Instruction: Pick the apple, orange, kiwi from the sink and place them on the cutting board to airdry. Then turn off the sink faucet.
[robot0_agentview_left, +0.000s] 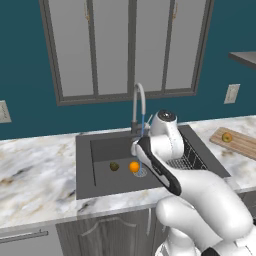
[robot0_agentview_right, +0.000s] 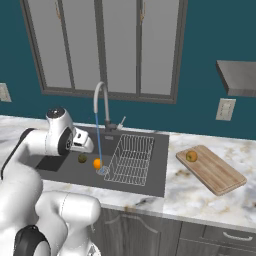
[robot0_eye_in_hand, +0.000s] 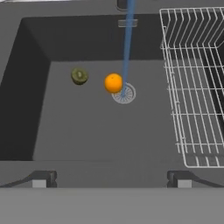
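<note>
Wooden cutting board (robot0_agentview_right: 215, 172) already holds the apple (robot0_agentview_right: 191, 156). Gripper (robot0_eye_in_hand: 111, 180), fully open and empty, must descend onto the orange (robot0_eye_in_hand: 113, 82) beside the kiwi (robot0_eye_in_hand: 79, 75).

The sink (robot0_eye_in_hand: 26, 109) looks like matt dark grey composite, smooth on floor and walls, with a pale metal drain (robot0_eye_in_hand: 124, 94) ring and a thin white wire dish rack (robot0_eye_in_hand: 197, 87) along its right side. The sink faucet (robot0_agentview_right: 102, 105) is slim brushed grey metal with a dull sheen, and the countertop (robot0_agentview_left: 35, 165) around the basin is polished veined marble. The cutting board (robot0_agentview_right: 212, 170) is light wood with visible grain, the orange (robot0_eye_in_hand: 113, 82) has a smooth bright skin, and the kiwi (robot0_eye_in_hand: 79, 75) looks dull and rough.
</note>
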